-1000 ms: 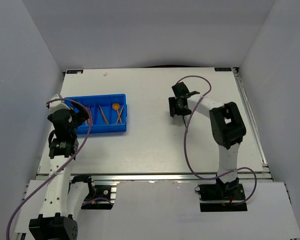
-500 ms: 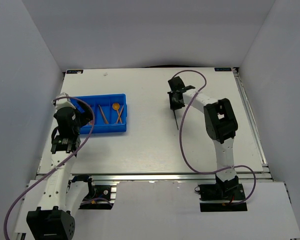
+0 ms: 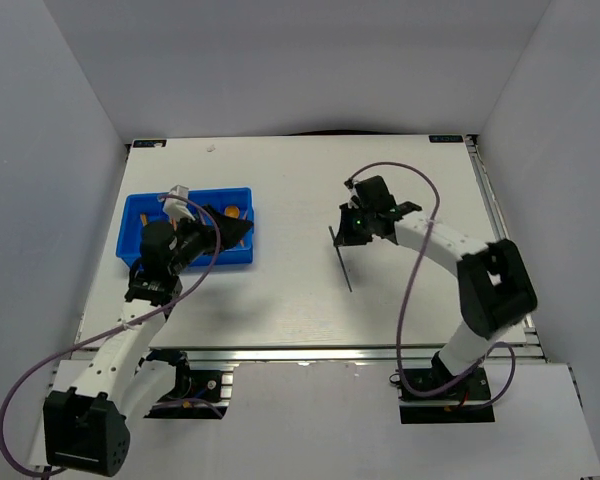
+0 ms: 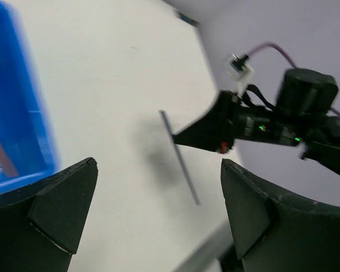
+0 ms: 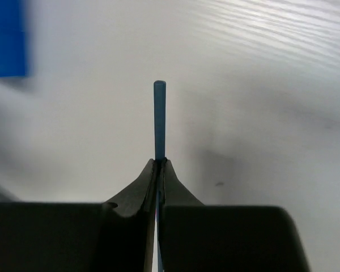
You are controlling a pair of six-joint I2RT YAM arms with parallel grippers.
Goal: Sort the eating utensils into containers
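My right gripper (image 3: 337, 236) is shut on a thin dark grey-blue stick (image 3: 342, 262), holding it by one end right of the table's middle. In the right wrist view the stick (image 5: 159, 116) juts straight out past the closed right gripper (image 5: 159, 165). The blue tray (image 3: 132, 214) lies at the left, with orange utensils (image 3: 236, 210) partly hidden under my left arm. My left gripper (image 3: 232, 229) hovers over the tray's right end, open and empty. In its wrist view the left gripper (image 4: 158, 218) looks at the stick (image 4: 181, 165) and the right gripper (image 4: 207, 134).
White tabletop lies between the tray's right wall (image 3: 251, 240) and the held stick. Grey walls close in the back and both sides. Purple cables loop from both arms. A corner of the blue tray (image 5: 5, 39) shows at the upper left of the right wrist view.
The right gripper closed on the grey-blue stick and carried it nearer and slightly left. The left arm swung from the tray's left side to over the tray, pointing right.
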